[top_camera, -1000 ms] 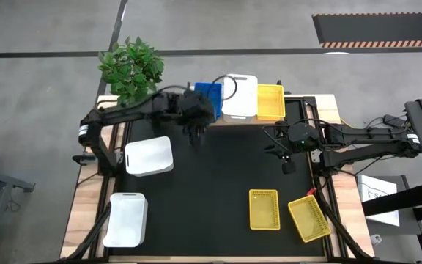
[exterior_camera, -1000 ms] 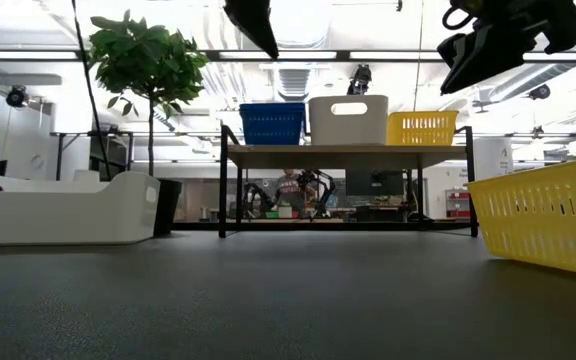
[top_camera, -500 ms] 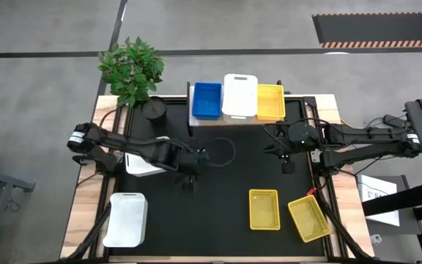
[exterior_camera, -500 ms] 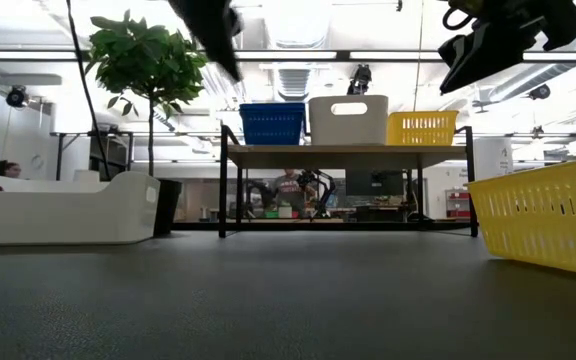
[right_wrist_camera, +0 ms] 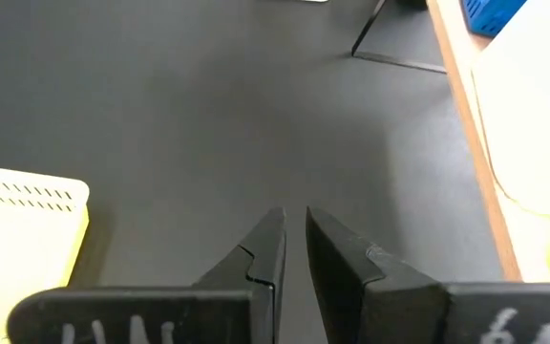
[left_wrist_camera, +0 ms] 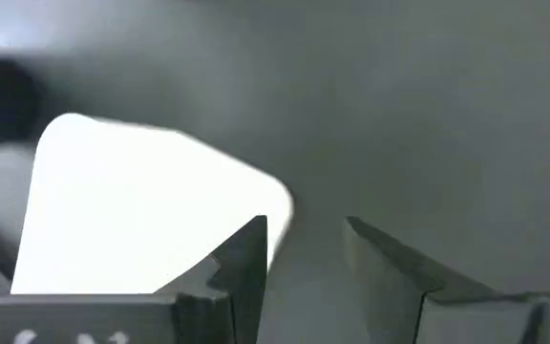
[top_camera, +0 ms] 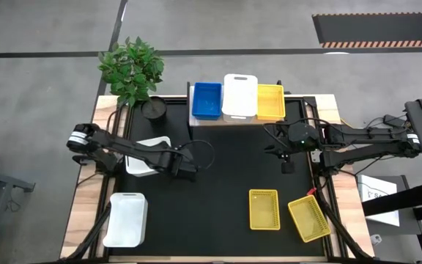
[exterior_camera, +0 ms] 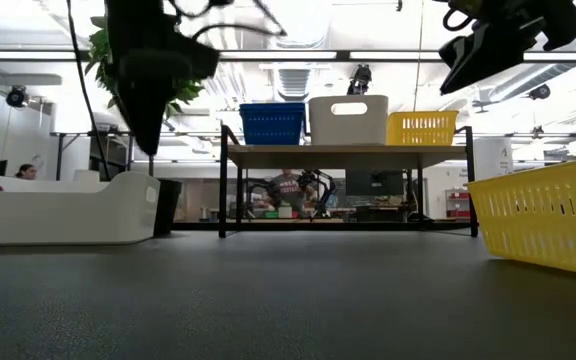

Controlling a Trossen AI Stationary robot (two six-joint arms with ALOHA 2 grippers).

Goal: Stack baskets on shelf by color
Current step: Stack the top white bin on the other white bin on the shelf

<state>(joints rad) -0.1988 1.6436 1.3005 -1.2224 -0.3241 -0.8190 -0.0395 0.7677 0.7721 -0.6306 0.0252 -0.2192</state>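
The shelf [top_camera: 234,119] stands at the far middle of the mat and bears a blue basket [top_camera: 206,100], a white basket [top_camera: 239,95] and a yellow basket [top_camera: 270,101] side by side. A white basket [top_camera: 143,160] lies on the mat's left, and another white basket [top_camera: 126,218] lies at the near left. Two yellow baskets [top_camera: 264,208] [top_camera: 308,218] lie at the near right. My left gripper [top_camera: 186,171] is open and empty above the mat, just right of the first white basket [left_wrist_camera: 132,210]. My right gripper [top_camera: 287,166] hangs shut and empty above the mat's right side.
A potted plant [top_camera: 132,67] in a black pot [top_camera: 153,109] stands at the far left corner beside the shelf. Bare black mat [top_camera: 233,161] lies between the two grippers and in front of the shelf.
My left gripper has drawn back from the blue basket on the shelf, going toward the table's near edge and left, and come down beside the white basket on the mat. The blue basket stays on the shelf.
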